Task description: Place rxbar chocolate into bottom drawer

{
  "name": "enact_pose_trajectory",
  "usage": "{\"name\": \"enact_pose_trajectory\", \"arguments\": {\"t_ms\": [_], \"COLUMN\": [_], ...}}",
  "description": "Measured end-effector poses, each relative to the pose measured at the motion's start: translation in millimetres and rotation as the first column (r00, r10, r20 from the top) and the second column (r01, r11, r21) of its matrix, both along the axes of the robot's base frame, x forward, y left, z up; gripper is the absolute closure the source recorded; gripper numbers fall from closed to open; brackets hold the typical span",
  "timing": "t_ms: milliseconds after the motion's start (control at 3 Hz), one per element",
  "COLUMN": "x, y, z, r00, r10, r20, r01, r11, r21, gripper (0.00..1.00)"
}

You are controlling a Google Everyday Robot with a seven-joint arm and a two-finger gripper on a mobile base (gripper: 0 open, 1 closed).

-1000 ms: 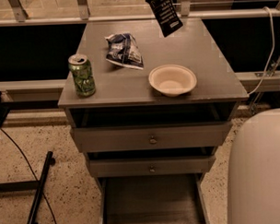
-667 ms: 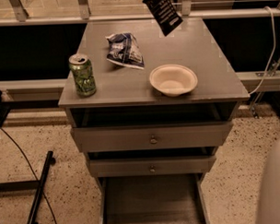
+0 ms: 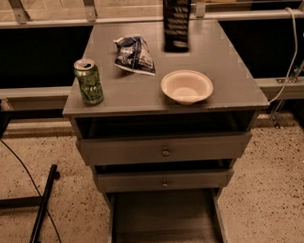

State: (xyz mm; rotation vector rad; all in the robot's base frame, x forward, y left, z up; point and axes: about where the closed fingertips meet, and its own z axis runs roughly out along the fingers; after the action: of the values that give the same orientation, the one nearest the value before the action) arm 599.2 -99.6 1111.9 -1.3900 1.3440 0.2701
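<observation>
The rxbar chocolate (image 3: 177,20), a black wrapper with white lettering, hangs upright over the back middle of the grey cabinet top (image 3: 225,66), and its upper end runs off the top edge of the camera view. My gripper shows only partly at that edge, right of the bar, so its hold on the bar does not show. The bottom drawer (image 3: 165,215) stands pulled open at the foot of the cabinet, its plain flat floor bare, far below and in front of the bar.
On the cabinet top stand a green can (image 3: 89,81) at front left, a dark-blue-and-white snack bag (image 3: 134,55) behind it and a white bowl (image 3: 187,86) at front right. Two knobbed drawers (image 3: 165,152) sit slightly open. A black stand (image 3: 42,210) lies on the floor at left.
The bar has swung from tilted to upright and shifted slightly left. The white robot body at the lower right has left the view.
</observation>
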Motion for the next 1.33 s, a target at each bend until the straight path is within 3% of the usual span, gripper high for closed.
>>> {"name": "enact_pose_trajectory", "arguments": {"t_ms": [333, 667, 1000, 1333], "x": [-53, -119, -177, -189], "y": [-3, -14, -44, -42], "z": [-24, -65, -135, -162], "r00": [0.9990, 0.9900, 0.9553, 0.9359], "r10": [0.022, 0.026, -0.018, -0.019], "r20": [-0.040, -0.139, -0.295, -0.352], "r01": [-0.021, -0.022, 0.014, 0.012], "r11": [0.999, 0.999, 1.000, 1.000], "r21": [0.039, 0.028, -0.017, -0.021], "gripper": [1.00, 1.00, 1.00, 1.00]}}
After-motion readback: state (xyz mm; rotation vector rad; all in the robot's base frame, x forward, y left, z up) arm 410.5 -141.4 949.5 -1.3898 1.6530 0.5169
